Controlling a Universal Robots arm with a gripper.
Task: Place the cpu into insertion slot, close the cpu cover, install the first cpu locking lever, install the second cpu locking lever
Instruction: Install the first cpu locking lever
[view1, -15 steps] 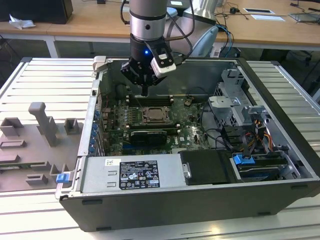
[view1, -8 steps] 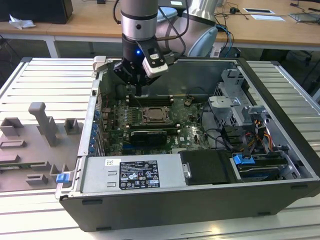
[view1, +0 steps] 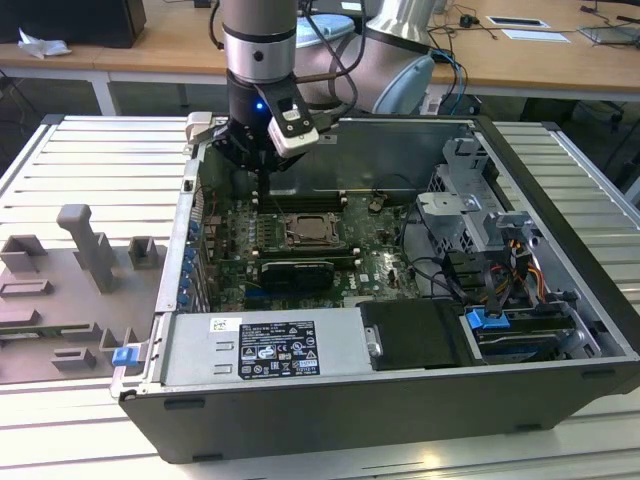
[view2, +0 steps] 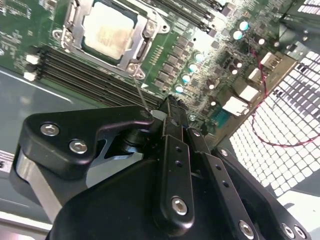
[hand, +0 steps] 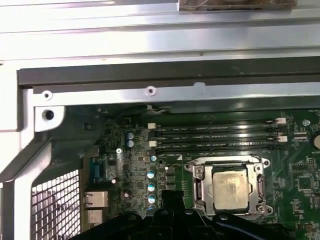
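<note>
Nearest in the exterior view, on the near side of the cpu (view1: 311, 231), a silver power supply box (view1: 262, 346) with a white label lies along the front wall of the open computer case (view1: 400, 425). Between that box and the cpu sits a long black card (view1: 297, 272). The cpu rests in its socket on the green motherboard (view1: 235, 235), tan-silver top facing up. The cpu cover (hand: 200, 186) lies flat around it, and the chip shows through the frame's window. From a socket corner just beside the cpu, a thin locking lever (view2: 141, 92) stands raised and slants up to the gripper (view2: 169, 106). The gripper hangs above the board on the far side of the cpu, by the memory slots (hand: 215, 137). Its fingers sit together with no gap visible between the tips. The lever's upper end runs in behind them, and whether it is pinched there I cannot tell. Beyond the cpu stands the case's far wall, then wooden desks (view1: 150, 45)
</note>
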